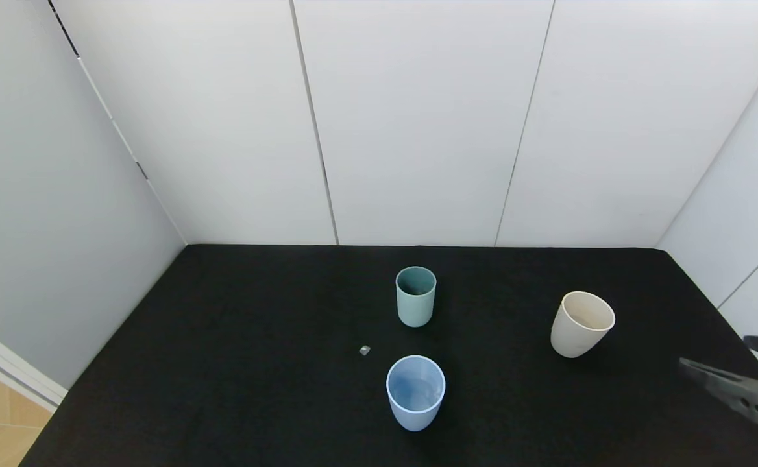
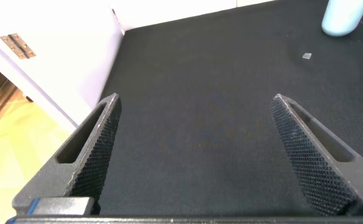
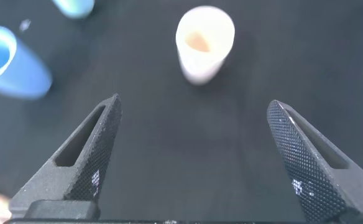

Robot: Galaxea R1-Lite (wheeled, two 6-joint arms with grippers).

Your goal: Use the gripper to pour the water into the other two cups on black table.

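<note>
On the black table [image 1: 256, 324] the teal-green cup [image 1: 415, 296] stands upright in the middle. The pale blue cup [image 1: 415, 392] stands in front of it, with a faint sheen inside. The cream cup [image 1: 580, 323] stands to the right. My right gripper [image 1: 716, 353] is open and empty at the right edge, short of the cream cup. In the right wrist view the gripper [image 3: 194, 102] points at the cream cup [image 3: 204, 41]; the blue cup [image 3: 10, 59] and teal cup [image 3: 76, 6] also show. My left gripper [image 2: 195, 99] is open and empty over the table's left part.
A small grey bit [image 1: 364, 350] lies between the two cups, a little to their left. White walls close the table at the back and both sides. The left wrist view shows the table's left edge, a door hinge [image 2: 17, 45] and wood floor.
</note>
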